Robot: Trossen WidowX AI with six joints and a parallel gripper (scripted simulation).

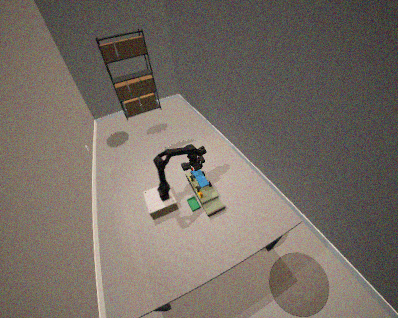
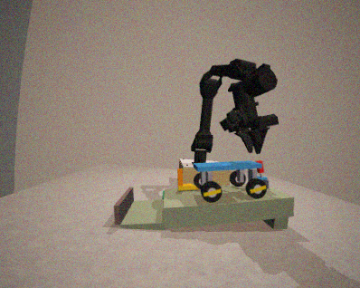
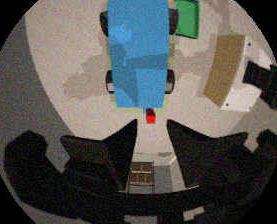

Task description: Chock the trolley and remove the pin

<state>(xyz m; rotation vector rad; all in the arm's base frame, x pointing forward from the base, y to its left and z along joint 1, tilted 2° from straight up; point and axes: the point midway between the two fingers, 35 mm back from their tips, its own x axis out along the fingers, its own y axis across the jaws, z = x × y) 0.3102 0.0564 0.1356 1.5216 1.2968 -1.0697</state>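
The blue trolley (image 1: 199,178) (image 2: 228,166) (image 3: 139,55) stands on the green ramp (image 1: 215,206) (image 2: 192,214). The yellow chock (image 1: 200,194) (image 2: 188,187), its orange handle upright, sits at the downhill side of the trolley's far-side downhill wheel in the exterior view; whether they touch is too small to tell. The red-headed stop pin (image 2: 260,166) (image 3: 150,118) stands at the trolley's uphill end. My gripper (image 2: 254,152) (image 3: 152,122) is partly open and empty, above the pin; in the wrist view the red head shows between the fingertips. The green tray (image 1: 193,203) (image 3: 189,19) lies beside the ramp.
The arm's white base block (image 1: 159,202) (image 3: 238,100) stands on the tray's side of the ramp. A brown end board (image 2: 124,206) stands at the ramp's low end. A tall shelf with boxes (image 1: 132,82) stands far back.
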